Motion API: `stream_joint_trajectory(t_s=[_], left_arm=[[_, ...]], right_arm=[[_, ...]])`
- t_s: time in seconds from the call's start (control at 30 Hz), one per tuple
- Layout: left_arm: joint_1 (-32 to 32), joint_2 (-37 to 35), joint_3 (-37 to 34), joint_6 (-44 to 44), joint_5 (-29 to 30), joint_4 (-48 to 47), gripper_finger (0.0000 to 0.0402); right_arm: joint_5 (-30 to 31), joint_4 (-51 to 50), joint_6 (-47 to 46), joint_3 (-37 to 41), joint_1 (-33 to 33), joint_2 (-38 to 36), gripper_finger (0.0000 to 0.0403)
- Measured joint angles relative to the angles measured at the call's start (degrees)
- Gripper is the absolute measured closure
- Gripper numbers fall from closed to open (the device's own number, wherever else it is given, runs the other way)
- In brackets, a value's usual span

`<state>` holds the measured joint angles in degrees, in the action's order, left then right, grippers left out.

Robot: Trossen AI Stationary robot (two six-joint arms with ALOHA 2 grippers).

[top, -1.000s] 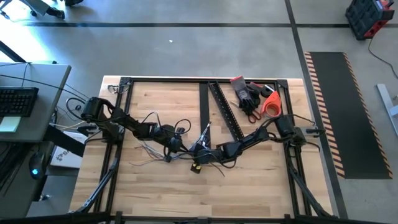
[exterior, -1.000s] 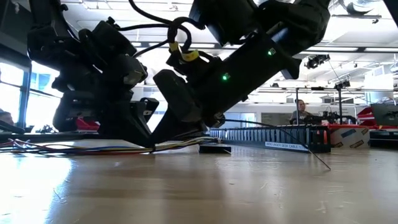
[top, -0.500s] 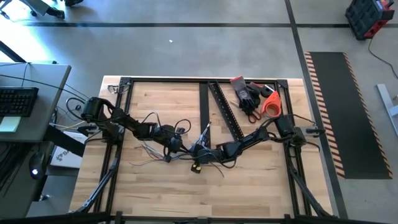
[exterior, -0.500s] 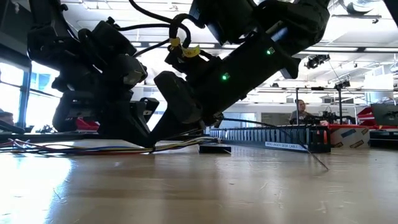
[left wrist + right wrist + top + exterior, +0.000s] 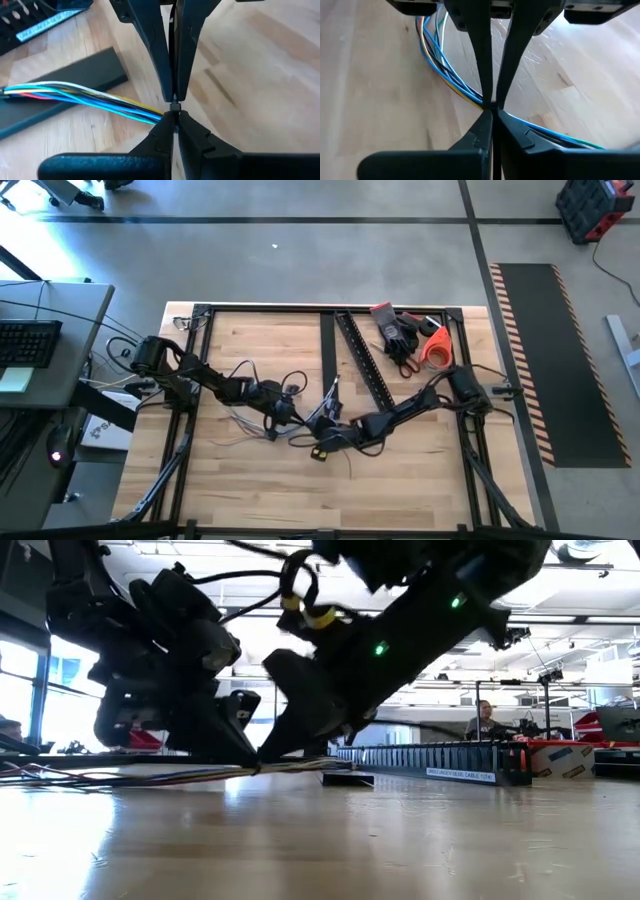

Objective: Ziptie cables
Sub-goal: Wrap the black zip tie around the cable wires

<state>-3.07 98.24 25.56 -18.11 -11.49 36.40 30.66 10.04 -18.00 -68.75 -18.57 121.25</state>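
Partly legible text on the black cable rack's label.

Your overhead view is evenly bright, with daylight glare on the floor (image 5: 60,220) at far left. In your low view, bright windows and ceiling lights silhouette the arms, and the near desk (image 5: 320,850) is blurred.

Grey concrete floor (image 5: 300,260), hazard-striped black mat (image 5: 545,360), desk with keyboard (image 5: 25,342), bright windows (image 5: 60,700) behind.
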Motion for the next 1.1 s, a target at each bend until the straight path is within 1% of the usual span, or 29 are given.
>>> stream_joint_trajectory(t_s=[0.17, 0.33, 0.57, 0.63, 0.77, 0.9, 1.0, 1.1], left_arm=[[-0.01, -0.13, 0.07, 0.02, -0.36, 0.28, 0.0401], [0.04, -0.02, -0.24, -0.02, -0.19, -1.86, 0.0401], [0.04, -0.02, -0.22, 0.43, 0.0, -2.12, 0.0397], [0.04, -0.02, -0.22, -0.02, 0.02, -2.12, 0.0384], [0.04, -0.77, -0.26, -0.44, 0.17, -2.31, 0.0346], [0.04, -0.96, -0.29, 0.03, -3.27, -2.0, 0.031], [-0.45, -0.96, -0.31, 0.64, -2.92, -0.65, 0.0294], [-0.77, -0.96, -0.31, 0.67, -2.92, 0.59, 0.029]], right_arm=[[0.78, -4.75, -1.32, 0.02, -1.21, -2.77, 0.0402], [1.84, -8.2, -2.72, 0.04, -2.78, -3.23, 0.0402], [2.11, -8.55, -4.4, 0.05, -3.04, -3.28, 0.0402], [2.1, -8.52, -4.16, 0.07, -3.01, -3.27, 0.0402], [2.06, -8.39, -4.04, 0.07, -3.01, -3.24, 0.0402], [2.06, -8.09, -3.83, 0.11, -2.97, -3.22, 0.0402], [2.1, -8.11, -3.58, 0.11, -2.86, -3.19, 0.0402], [2.2, -7.97, -3.38, 0.11, -2.84, -3.17, 0.0402]])
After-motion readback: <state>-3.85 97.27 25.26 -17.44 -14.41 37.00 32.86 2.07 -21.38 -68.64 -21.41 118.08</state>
